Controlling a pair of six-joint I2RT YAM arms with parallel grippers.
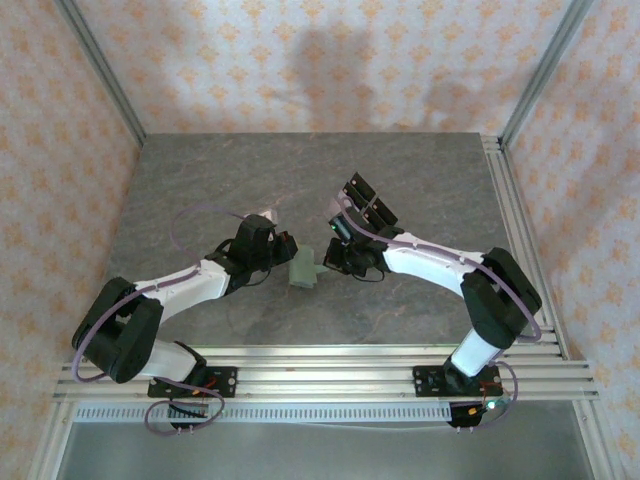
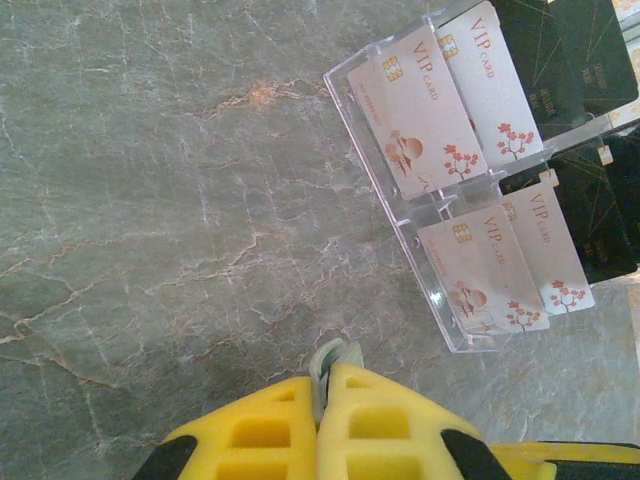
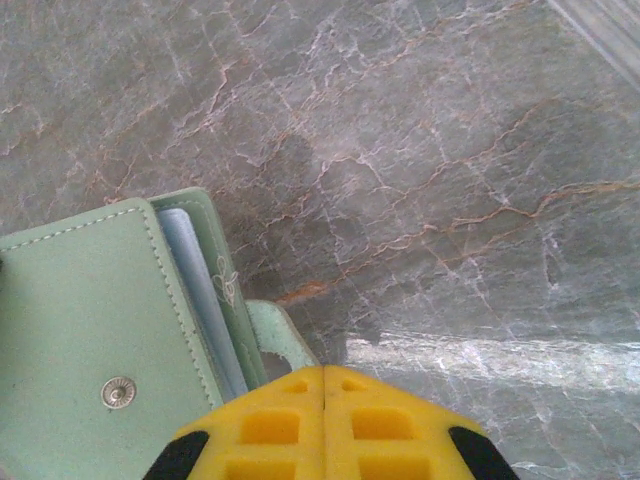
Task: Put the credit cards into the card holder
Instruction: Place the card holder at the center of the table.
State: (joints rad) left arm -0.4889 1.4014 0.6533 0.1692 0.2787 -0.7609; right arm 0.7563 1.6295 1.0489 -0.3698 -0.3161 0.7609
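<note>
Cards (image 2: 428, 112) marked VIP are kept in a clear tray (image 2: 398, 208), near the card holder (image 1: 303, 271) and behind it. A pale green bit of the card holder is pinched by the left gripper (image 2: 322, 384). The right gripper (image 3: 323, 378) is pressed together beside the holder's tab (image 3: 278, 340); whether the tab is held cannot be told.

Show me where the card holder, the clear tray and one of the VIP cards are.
card holder (image 3: 80, 300): right wrist view, on its green outer flap.
tray (image 2: 390, 205): left wrist view, on its clear left wall.
card (image 2: 425, 120): left wrist view, middle of the upper-left VIP card.
</note>
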